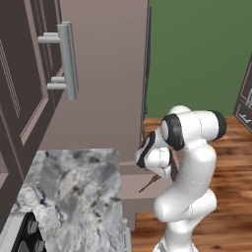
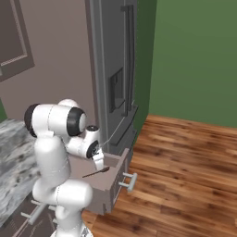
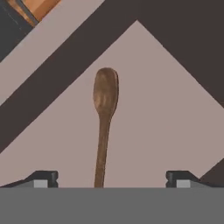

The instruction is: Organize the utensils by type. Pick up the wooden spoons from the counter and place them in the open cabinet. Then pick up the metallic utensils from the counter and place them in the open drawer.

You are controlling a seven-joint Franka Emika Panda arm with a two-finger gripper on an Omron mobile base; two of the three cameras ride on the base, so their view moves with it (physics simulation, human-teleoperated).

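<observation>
The tool (image 3: 109, 179) hangs over the open drawer (image 2: 118, 173) with its fingertips (image 3: 43, 178) spread wide, gripping nothing. Between them, touching neither, a brown spoon (image 3: 105, 118) points away, seen against the drawer's pale floor. Farther left lies the marbled worktop (image 1: 74, 197), right beside the drawer.

spoon (image 3: 104, 127) handle end cut off at hand view's bottom, open drawer (image 2: 116, 178) interior partly hidden behind arm
</observation>
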